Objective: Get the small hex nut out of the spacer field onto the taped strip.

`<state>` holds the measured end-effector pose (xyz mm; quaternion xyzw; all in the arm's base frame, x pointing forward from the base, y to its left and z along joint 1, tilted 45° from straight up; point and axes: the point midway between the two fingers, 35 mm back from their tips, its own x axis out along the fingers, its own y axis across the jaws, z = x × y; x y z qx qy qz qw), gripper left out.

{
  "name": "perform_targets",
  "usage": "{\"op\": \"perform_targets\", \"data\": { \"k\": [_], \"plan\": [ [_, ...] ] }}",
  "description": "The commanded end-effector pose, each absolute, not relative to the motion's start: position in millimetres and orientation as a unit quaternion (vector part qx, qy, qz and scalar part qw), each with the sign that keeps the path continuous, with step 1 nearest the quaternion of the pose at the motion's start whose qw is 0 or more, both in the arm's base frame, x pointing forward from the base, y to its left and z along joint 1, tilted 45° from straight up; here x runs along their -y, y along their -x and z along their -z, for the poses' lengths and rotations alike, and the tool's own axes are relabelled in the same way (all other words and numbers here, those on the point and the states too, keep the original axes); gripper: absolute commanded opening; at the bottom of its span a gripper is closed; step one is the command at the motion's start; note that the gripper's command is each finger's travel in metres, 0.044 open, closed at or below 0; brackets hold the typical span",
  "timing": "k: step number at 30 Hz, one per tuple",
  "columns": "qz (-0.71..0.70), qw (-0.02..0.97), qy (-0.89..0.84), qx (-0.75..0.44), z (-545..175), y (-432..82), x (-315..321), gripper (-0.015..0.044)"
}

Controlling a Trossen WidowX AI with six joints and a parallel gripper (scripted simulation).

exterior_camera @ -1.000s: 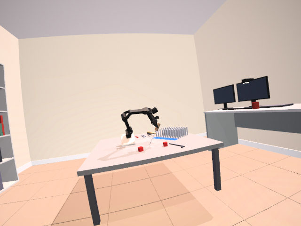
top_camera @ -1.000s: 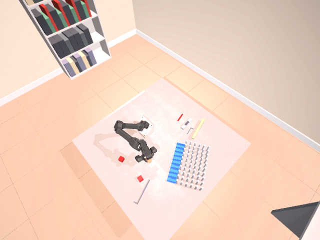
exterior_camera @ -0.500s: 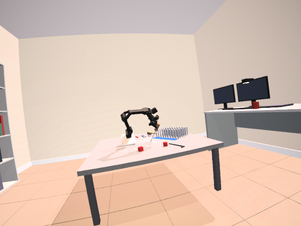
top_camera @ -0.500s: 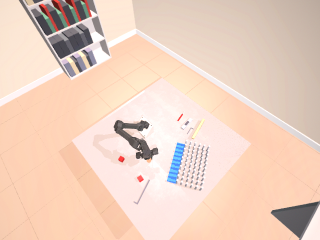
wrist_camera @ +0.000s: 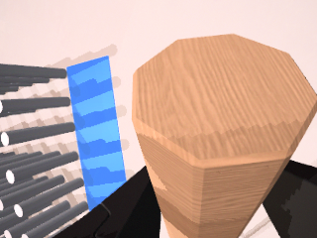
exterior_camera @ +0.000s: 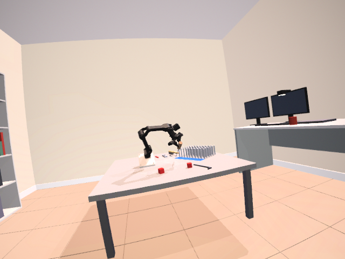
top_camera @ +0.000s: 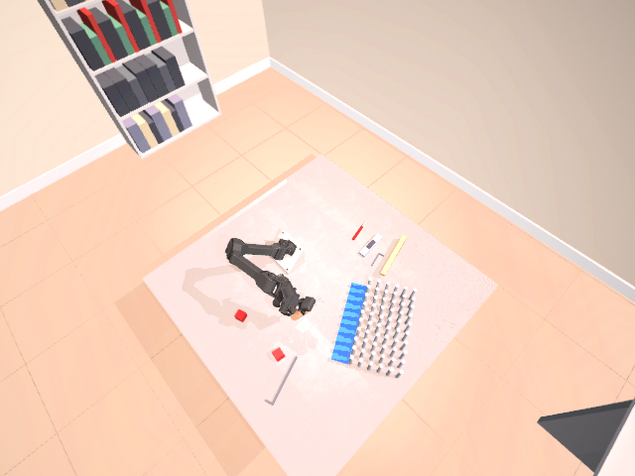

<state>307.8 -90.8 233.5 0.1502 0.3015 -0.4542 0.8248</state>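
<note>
My gripper (top_camera: pixel 301 312) (exterior_camera: pixel 177 144) (wrist_camera: pixel 204 169) is shut on a wooden tool handle (exterior_camera: pixel 180 144) (wrist_camera: pixel 218 94), raised above the table on the near side of the blue strip. Its octagonal end fills much of the wrist view; only a faint thin line below it in the exterior view suggests a shaft, and its tip cannot be made out. The blue taped strip (top_camera: pixel 349 323) (exterior_camera: pixel 189 158) (wrist_camera: pixel 99 124) lies along the front of the standing metal spacers (top_camera: pixel 413 297) (exterior_camera: pixel 194 152) (wrist_camera: pixel 40 103). The spacers look upright. The hex nut cannot be seen in any view.
A long hooked bar (top_camera: pixel 284 379) (exterior_camera: pixel 201 166) lies near two red cubes (top_camera: pixel 240 315) (top_camera: pixel 278 354). Beyond the strip's far end lie a yellow bar (top_camera: pixel 394 255), a small L-shaped key (top_camera: pixel 376 258), a grey-and-white item (top_camera: pixel 370 245) and a red-handled tool (top_camera: pixel 357 233).
</note>
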Motion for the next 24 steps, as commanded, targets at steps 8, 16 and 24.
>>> {"op": "perform_targets", "data": {
  "k": [8,16,24],
  "plan": [
    [0.48,0.783,-0.316,-0.236,-225.1,-307.7,81.2,0.0],
    [0.496,0.73,-0.432,-0.185,-219.7,-307.3,74.8,0.0],
    [0.507,0.659,-0.539,-0.134,-214.5,-306.8,68.2,0.0]
  ]
}}
